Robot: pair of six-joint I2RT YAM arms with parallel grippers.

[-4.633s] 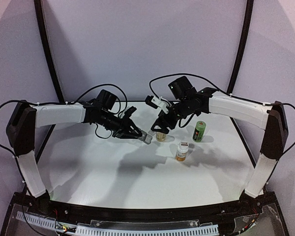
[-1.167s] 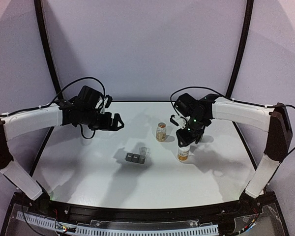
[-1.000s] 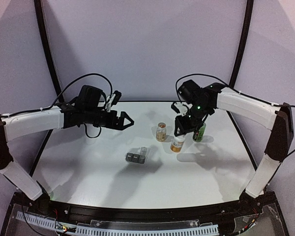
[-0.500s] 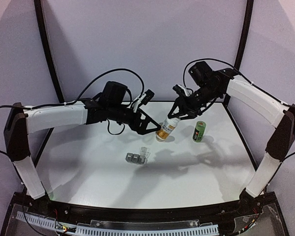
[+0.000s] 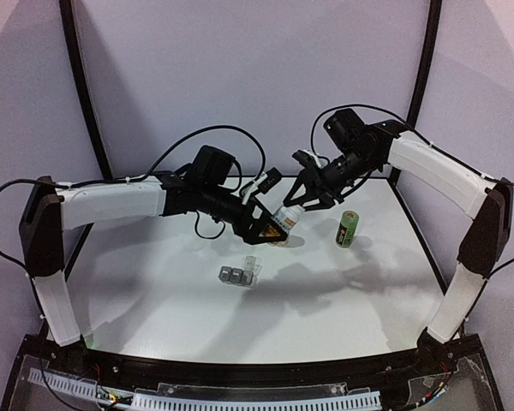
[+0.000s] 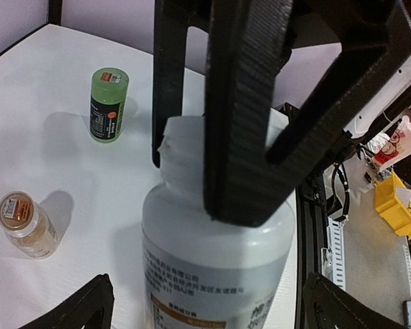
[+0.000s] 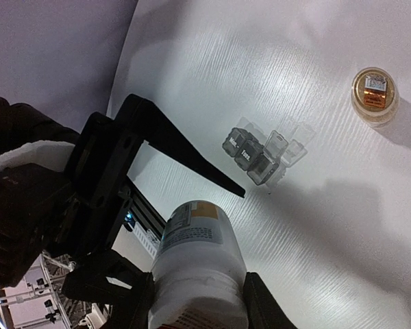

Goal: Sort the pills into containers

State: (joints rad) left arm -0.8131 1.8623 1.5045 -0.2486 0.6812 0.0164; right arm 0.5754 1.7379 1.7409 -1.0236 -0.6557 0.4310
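Note:
My right gripper (image 5: 301,201) (image 7: 200,310) is shut on the cap end of a white pill bottle (image 5: 286,219) (image 6: 216,274) (image 7: 200,264). It holds the bottle tilted in the air above the table. My left gripper (image 5: 272,229) (image 6: 209,312) is open, with its jaws on either side of the bottle's lower body and apart from it. The containers (image 5: 238,274) (image 7: 255,153), a grey strip of three compartments, lie on the table below, with a clear lid raised. No loose pills show.
A green bottle (image 5: 349,229) (image 6: 108,104) stands on the table at the right. A small amber jar (image 6: 26,223) (image 7: 375,94) stands behind the containers, mostly hidden by my left gripper in the top view. The white table (image 5: 171,300) has black edges.
My right gripper has lifted the white bottle off the table and carried it up and left, tilting it. My left arm has swung right until its open jaws flank the bottle.

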